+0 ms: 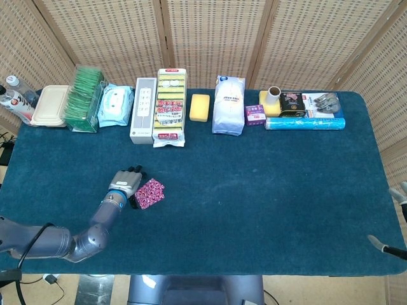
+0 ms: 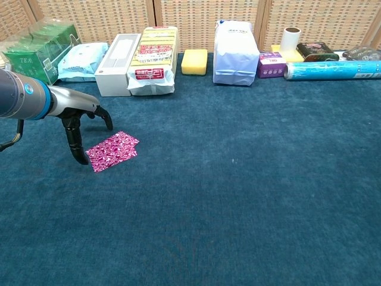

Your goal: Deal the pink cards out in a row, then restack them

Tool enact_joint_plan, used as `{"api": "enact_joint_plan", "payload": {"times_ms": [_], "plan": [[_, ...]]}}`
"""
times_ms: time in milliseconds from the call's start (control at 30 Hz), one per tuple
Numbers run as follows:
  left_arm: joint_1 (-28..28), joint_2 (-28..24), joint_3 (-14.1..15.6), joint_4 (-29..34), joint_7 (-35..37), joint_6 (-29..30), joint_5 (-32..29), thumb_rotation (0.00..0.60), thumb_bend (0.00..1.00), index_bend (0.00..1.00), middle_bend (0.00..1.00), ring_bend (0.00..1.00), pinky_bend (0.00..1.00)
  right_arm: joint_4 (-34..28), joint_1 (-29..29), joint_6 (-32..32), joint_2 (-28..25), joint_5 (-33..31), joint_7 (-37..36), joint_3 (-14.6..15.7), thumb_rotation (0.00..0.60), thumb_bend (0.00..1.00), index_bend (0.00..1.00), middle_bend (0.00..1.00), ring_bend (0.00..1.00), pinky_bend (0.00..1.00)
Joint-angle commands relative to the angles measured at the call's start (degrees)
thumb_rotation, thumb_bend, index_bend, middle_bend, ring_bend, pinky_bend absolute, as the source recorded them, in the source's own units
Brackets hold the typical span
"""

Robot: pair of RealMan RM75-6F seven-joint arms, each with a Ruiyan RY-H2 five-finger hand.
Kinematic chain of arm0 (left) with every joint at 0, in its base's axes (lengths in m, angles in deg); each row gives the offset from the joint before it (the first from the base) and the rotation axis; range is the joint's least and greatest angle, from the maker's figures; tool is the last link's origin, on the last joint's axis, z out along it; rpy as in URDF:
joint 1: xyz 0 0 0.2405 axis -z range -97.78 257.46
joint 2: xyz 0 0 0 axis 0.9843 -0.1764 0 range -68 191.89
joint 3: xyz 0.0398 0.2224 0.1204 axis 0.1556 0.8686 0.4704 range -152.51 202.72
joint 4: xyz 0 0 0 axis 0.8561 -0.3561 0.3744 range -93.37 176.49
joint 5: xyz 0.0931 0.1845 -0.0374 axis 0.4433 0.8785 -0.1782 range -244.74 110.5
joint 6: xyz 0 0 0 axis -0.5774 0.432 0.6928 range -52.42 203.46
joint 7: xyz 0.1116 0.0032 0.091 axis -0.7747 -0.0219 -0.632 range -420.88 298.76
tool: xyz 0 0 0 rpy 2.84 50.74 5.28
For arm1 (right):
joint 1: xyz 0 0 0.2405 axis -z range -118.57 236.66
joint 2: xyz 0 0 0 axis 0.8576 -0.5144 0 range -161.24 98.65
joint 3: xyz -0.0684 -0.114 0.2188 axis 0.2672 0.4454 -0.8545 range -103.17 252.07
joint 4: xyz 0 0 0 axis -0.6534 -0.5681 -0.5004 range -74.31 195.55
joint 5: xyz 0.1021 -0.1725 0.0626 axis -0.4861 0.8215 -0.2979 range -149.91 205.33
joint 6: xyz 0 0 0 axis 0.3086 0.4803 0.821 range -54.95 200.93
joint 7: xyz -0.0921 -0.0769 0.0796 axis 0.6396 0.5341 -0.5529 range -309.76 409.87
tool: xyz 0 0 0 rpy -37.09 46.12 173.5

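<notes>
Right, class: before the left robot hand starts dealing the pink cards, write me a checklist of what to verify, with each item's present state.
1. Pink cards stacked in one pile: ok.
2. Left robot hand beside the pile: ok.
3. Hand already grips a card: not ok; fingers spread, none held.
4. Bare blue table right of the pile for a row: ok.
5. Fingertip touching the pile's edge: cannot tell.
6. Right robot hand far from the cards: ok.
</notes>
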Motion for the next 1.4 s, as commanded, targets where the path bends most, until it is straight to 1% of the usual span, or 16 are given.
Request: {"api": "enact_joint_plan", "payload": {"times_ms": [33,500,1000,1133,1400], "plan": [[-0.3,0.4,-0.2,0.3,0.1,0.5,0.8,0.6,0.11,0.14,0.0,0.0,0.15,0.0,0.0,0.0,0.0,0.0,0.0,0.0,0.6,0.0,0.09,0.0,0.0,0.0],[-0.1,0.9,-0.8,1.3,-0.2,-0.4,0.6,0.6,0.11,0.14,0.0,0.0,0.15,0.0,0.1,-0.1,-0.1,-0.1,-0.4,0.0,0.6,0.0,0.09,0.0,0.0,0.0],[-0.2,-0.6,-1.0,4.0,-0.2,1.7,1.5,0.6,0.11,0.14,0.0,0.0,0.16,0.1,0.2,-0.2,-0.2,0.0,-0.6,0.0,0.6,0.0,0.09,0.0,0.0,0.0],[-0.6,-1.6,-0.1,4.5,-0.5,2.1,1.2,0.6,0.11,0.14,0.0,0.0,0.16,0.0,0.2,-0.3,-0.2,0.2,-0.5,0.0,0.6,0.0,0.09,0.0,0.0,0.0],[-0.9,-1.8,0.9,4.0,-0.9,0.2,-0.6,0.6,0.11,0.14,0.0,0.0,0.16,-0.1,0.2,-0.2,-0.1,0.1,-0.3,0.0,0.6,0.0,0.09,0.0,0.0,0.0]]}}
